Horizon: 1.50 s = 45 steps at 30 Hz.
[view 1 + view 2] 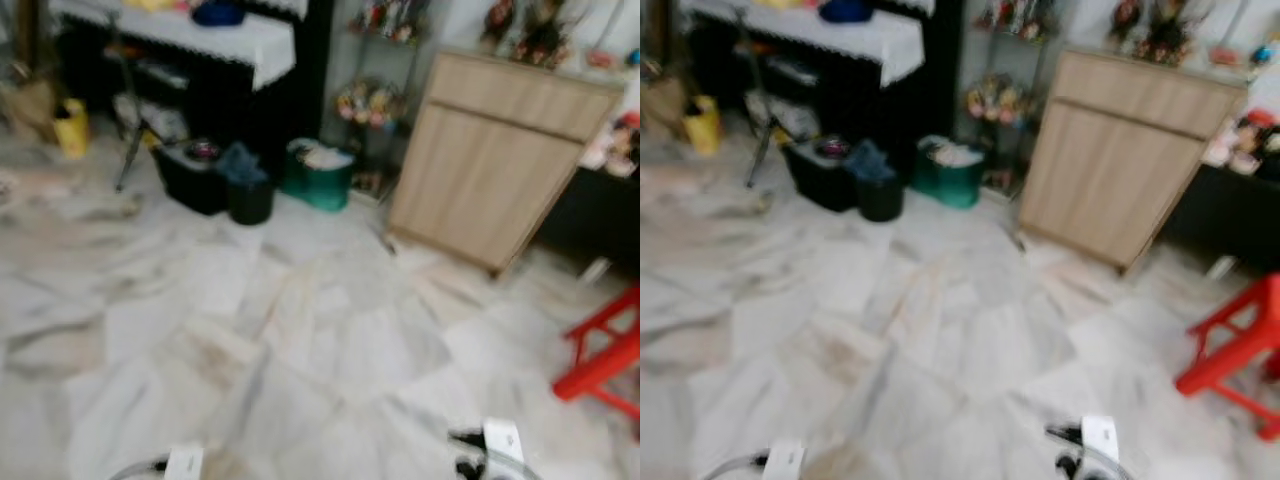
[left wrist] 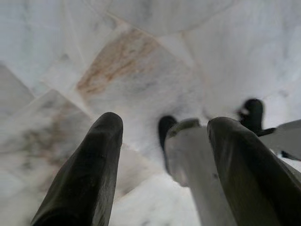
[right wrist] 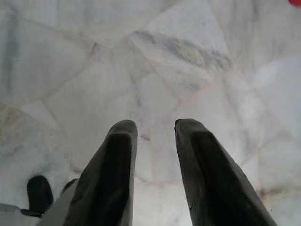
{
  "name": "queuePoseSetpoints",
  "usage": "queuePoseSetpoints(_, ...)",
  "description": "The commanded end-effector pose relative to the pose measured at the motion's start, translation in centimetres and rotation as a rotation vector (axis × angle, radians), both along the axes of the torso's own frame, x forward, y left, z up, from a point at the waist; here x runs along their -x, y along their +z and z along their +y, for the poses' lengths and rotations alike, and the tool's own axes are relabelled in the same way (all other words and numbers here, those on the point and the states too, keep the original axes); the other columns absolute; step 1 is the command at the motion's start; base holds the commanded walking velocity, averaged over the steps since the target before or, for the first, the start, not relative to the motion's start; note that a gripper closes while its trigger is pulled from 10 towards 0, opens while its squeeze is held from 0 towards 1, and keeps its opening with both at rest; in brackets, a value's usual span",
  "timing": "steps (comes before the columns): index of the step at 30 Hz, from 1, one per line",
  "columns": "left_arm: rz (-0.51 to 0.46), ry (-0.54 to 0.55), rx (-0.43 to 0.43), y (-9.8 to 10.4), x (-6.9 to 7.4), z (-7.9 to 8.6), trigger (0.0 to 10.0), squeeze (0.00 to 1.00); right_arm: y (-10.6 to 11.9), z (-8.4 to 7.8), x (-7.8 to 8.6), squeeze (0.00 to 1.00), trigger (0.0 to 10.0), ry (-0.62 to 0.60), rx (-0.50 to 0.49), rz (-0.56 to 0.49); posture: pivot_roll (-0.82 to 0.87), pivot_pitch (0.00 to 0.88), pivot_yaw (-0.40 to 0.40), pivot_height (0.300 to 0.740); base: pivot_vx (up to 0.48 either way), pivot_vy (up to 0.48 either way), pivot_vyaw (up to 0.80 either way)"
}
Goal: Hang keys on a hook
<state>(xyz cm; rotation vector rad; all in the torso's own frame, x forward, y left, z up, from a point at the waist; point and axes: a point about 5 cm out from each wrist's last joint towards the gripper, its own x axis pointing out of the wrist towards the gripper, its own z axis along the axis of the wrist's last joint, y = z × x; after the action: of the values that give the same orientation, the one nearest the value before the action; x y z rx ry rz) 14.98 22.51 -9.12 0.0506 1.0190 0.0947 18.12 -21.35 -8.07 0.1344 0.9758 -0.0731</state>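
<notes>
Both arms hang low over a pale marble floor (image 1: 300, 340), and the eye views are blurred. In the left wrist view my left gripper (image 2: 164, 121) is open, its two black fingers (image 2: 89, 174) wide apart with nothing between them; behind the gap is part of my own white leg with a black foot (image 2: 188, 160). My right gripper (image 3: 155, 123) is also open and empty above the floor tiles. The white ends of my arms show at the lower edge of the left eye view: the left arm (image 1: 183, 462) and the right arm (image 1: 500, 440).
A light wooden cabinet (image 1: 500, 160) stands ahead on the right, with a red stool (image 1: 605, 350) nearer on the far right. A green bucket (image 1: 322, 175) and black bins (image 1: 210, 175) sit by a dark table with a white cloth (image 1: 200, 35). A yellow container (image 1: 72, 128) stands at far left.
</notes>
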Motion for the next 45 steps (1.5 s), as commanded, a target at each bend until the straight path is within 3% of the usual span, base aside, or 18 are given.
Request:
queuePoseSetpoints(1, -0.008, -0.01, 0.014, 0.0, -0.5, -0.7, 10.0, 0.0, 0.1, -0.8, 0.0, 0.0, 10.0, -0.014, 0.016, 0.0, 0.07, 0.0, -0.063, 0.726, 0.0, 0.0, -0.75)
queuePoseSetpoints(14, -0.011, -0.008, 0.004, 0.2, -0.7, -0.4, 10.0, 0.0, 0.2, -0.4, -0.2, 0.0, 10.0, -0.018, 0.008, -0.005, 0.08, 0.0, -0.051, 0.726, 0.0, 0.0, -0.76)
queuePoseSetpoints(25, -0.016, -0.039, -0.025, 0.7, -1.4, 0.5, 10.0, 0.0, 0.2, 0.7, -0.8, 0.0, 10.0, -0.094, -0.012, -0.024, 0.08, 0.0, 0.0, 0.726, 0.0, 0.0, -0.75)
queuePoseSetpoints(31, -0.02, -0.052, -0.029, 0.7, -1.5, 0.4, 10.0, 0.0, 0.2, 0.5, -0.8, 0.0, 10.0, -0.124, -0.002, -0.034, 0.08, 0.0, -0.007, 0.726, 0.0, 0.0, 0.0)
queuePoseSetpoints(45, -0.007, -0.085, -0.036, 0.6, -1.2, 0.4, 10.0, 0.0, 0.2, 0.2, -0.5, 0.0, 10.0, -0.152, 0.02, -0.042, 0.04, 0.0, 0.009, 0.726, 0.0, -0.392, 0.0)
